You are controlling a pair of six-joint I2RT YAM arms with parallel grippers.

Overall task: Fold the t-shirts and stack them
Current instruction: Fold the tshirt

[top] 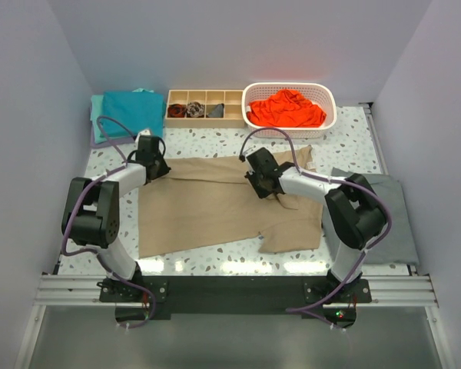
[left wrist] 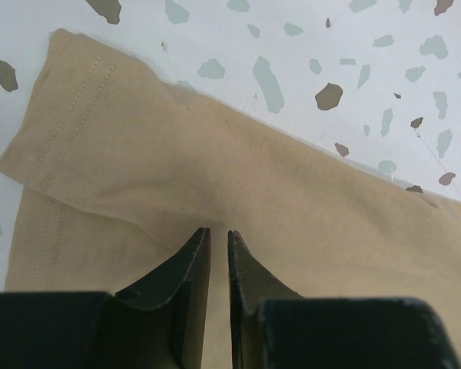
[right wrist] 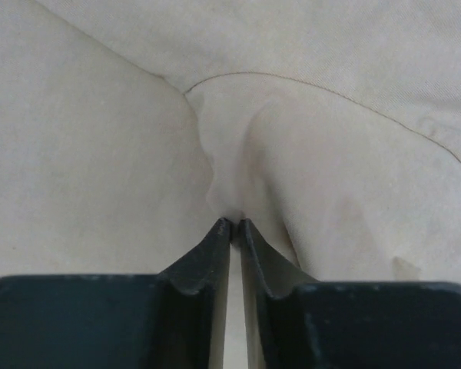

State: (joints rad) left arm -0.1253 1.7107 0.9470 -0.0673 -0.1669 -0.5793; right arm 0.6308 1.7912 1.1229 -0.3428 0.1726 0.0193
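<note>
A tan t-shirt [top: 207, 207] lies spread across the middle of the table, its right part creased and folded over. My left gripper [top: 158, 167] sits at the shirt's far left edge, by the bottom hem. In the left wrist view the left gripper [left wrist: 217, 231] is nearly closed, with tan t-shirt [left wrist: 330, 223] cloth in the narrow slit between its tips. My right gripper [top: 255, 184] rests on the shirt's right-centre. The right wrist view shows the right gripper [right wrist: 235, 221] pinching a puckered ridge of the t-shirt [right wrist: 100, 154]. A teal t-shirt [top: 131, 111] lies at the back left. An orange-red t-shirt [top: 288, 108] fills the white basket [top: 329, 115].
A wooden divided tray [top: 232, 118] with small dark rolled socks stands at the back between the teal shirt and the basket. A flat dark grey cloth [top: 396, 219] lies along the table's right edge. White walls close in the left, right and back sides.
</note>
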